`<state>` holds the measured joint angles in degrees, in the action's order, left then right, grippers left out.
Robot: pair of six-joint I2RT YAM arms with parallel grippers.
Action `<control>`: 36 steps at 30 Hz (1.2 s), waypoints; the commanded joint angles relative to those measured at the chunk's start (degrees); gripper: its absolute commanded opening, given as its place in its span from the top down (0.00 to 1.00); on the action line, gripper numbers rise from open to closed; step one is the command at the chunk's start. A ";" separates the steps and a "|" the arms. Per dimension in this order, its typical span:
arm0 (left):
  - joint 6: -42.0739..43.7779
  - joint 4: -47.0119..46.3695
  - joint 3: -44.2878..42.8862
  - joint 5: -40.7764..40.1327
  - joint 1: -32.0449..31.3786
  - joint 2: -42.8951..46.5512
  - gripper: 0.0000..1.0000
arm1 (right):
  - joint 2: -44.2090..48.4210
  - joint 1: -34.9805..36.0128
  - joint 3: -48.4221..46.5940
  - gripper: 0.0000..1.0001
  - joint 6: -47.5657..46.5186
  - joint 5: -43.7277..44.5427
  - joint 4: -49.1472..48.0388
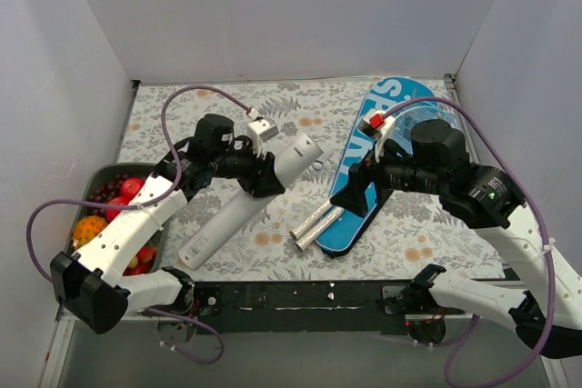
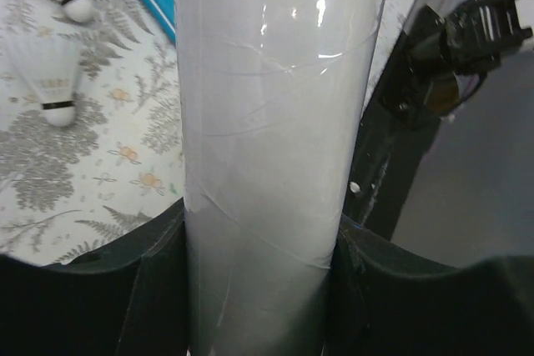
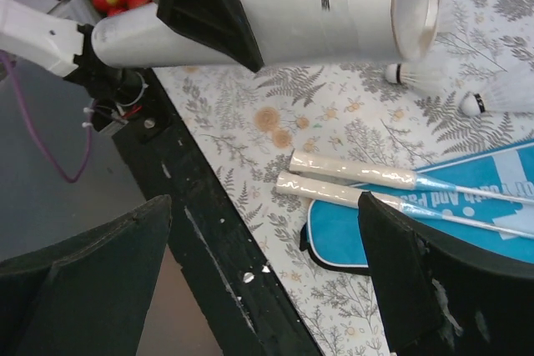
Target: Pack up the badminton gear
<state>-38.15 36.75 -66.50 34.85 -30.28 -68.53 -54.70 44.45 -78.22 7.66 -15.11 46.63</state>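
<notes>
L tool (image 1: 265,173) is clamped across the white cardboard tube (image 1: 227,215), jaws partway closed on its upper half. Tube slants, open end twd 1 o'clock, other end twd 7 near the worktop's (image 1: 182,115) near edge. R tool (image 1: 361,190) is spread wide, holding nothing, over the blue "SPORT" cover (image 1: 350,224), which lies at 3 o'clock of the tube. Two rackets' silvery handles (image 3: 350,168) lie side by side on the cover's near end, butts poking off twd 7 onto the worktop. Two shuttlecocks (image 3: 417,77) lie on the worktop btwn tube mouth and cover. Fruit tray (image 1: 95,174) sits at 9 o'clock.
</notes>
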 commanded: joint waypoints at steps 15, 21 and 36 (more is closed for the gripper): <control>-2.19 -7.22 12.53 14.98 -5.49 19.57 0.62 | -5.33 0.38 -10.03 0.05 -3.09 -15.55 -1.44; -1.31 -10.82 16.31 15.51 -5.49 22.03 0.56 | -6.73 0.38 -13.80 0.06 -3.09 -18.64 -4.09; 0.89 -27.69 26.41 6.12 -5.49 22.65 0.47 | -10.43 0.38 -17.24 0.07 -5.46 -14.24 -0.93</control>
<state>-37.06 17.89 -43.11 43.46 -35.59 -47.66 -64.82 44.45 -94.52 3.73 -30.33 46.57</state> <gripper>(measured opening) 0.535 0.933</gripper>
